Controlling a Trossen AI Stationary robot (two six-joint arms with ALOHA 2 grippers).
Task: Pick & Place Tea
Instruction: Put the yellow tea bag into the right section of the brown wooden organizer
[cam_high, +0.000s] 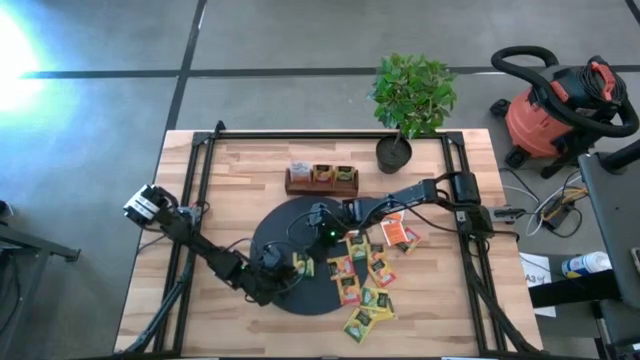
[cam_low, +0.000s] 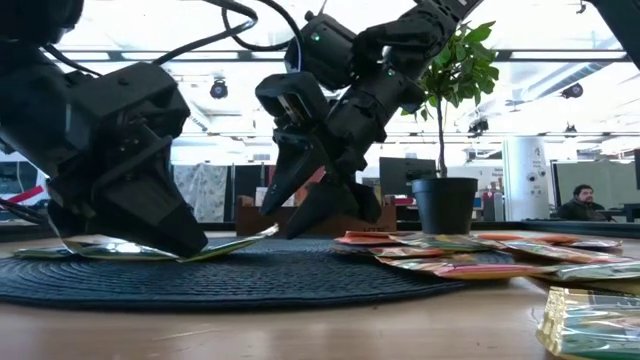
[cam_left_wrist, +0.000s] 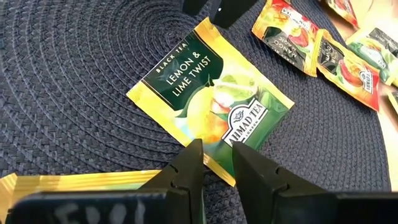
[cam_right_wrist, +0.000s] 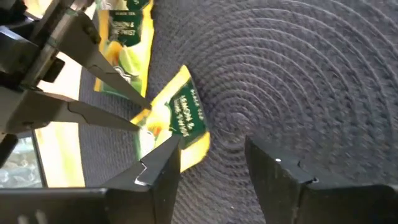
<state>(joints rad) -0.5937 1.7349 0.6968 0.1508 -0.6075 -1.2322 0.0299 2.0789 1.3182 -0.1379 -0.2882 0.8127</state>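
A yellow-green tea sachet (cam_left_wrist: 205, 99) lies on the round black mat (cam_high: 275, 230), its far corner (cam_low: 268, 233) raised a little. My left gripper (cam_left_wrist: 216, 158) comes in from the table's left. Its fingers stand a narrow gap apart at the sachet's near edge. My right gripper (cam_right_wrist: 211, 162) hangs open over the sachet's far corner, also seen in the low view (cam_low: 315, 215). A second yellow sachet (cam_left_wrist: 62, 183) lies flat on the mat under my left gripper. Several more sachets (cam_high: 365, 280) lie spread on the mat's right side. My left gripper's fingertips (cam_left_wrist: 186, 163) come down on the sachet's near edge (cam_left_wrist: 214, 146), slanting from above and from the table's left. The sachet shows through the gap between them; I cannot tell whether they pinch it. My right gripper's one finger (cam_right_wrist: 163, 163) overlaps the sachet's corner; I cannot tell whether it touches.
A small wooden box (cam_high: 322, 178) stands behind the mat at the far side. A potted plant (cam_high: 412, 95) stands at the far right. More sachets (cam_low: 590, 320) lie stacked off the mat near the front right. The two grippers stand close together over the mat's middle.
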